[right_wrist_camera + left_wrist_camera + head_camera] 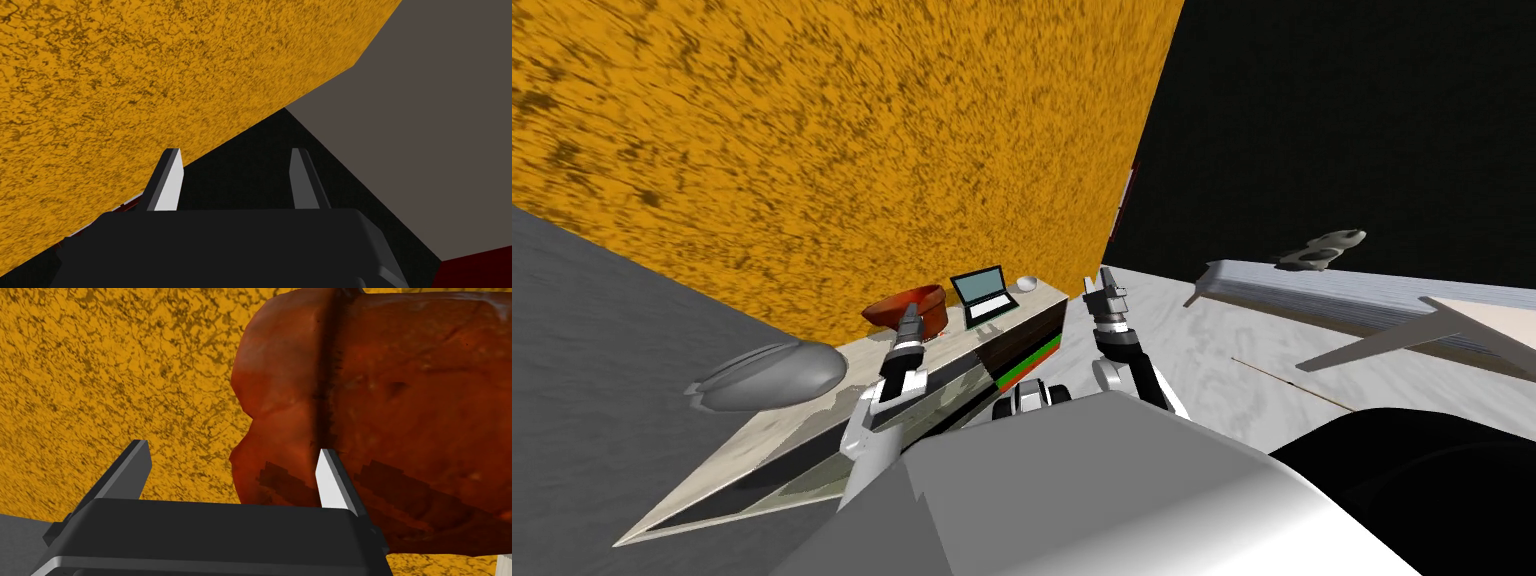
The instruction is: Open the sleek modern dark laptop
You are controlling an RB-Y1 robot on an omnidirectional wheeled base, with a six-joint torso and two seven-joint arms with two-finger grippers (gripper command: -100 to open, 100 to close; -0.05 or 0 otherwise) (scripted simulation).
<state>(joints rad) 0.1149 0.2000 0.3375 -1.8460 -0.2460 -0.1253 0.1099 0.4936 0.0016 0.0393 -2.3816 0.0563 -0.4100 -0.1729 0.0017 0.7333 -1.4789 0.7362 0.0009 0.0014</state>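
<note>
The laptop (982,293) at frame centre looks already open, so steer the left gripper (911,314), jaws apart like those of the right gripper (1104,288), clear of the bowl (890,305) beside it.

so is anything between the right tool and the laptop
In the head view, a small white oval object lies between the right tool and the laptop, close to the laptop's side. Nothing else visible stands there.

A mottled orange-yellow wall (842,130) rises behind a long pale-topped table (782,425); the table's front is dark, striped green and red; a grey wall stands to the left, pale marbled floor (1202,350) to the right; a black area (1362,110) shows beyond the wall's edge.
</note>
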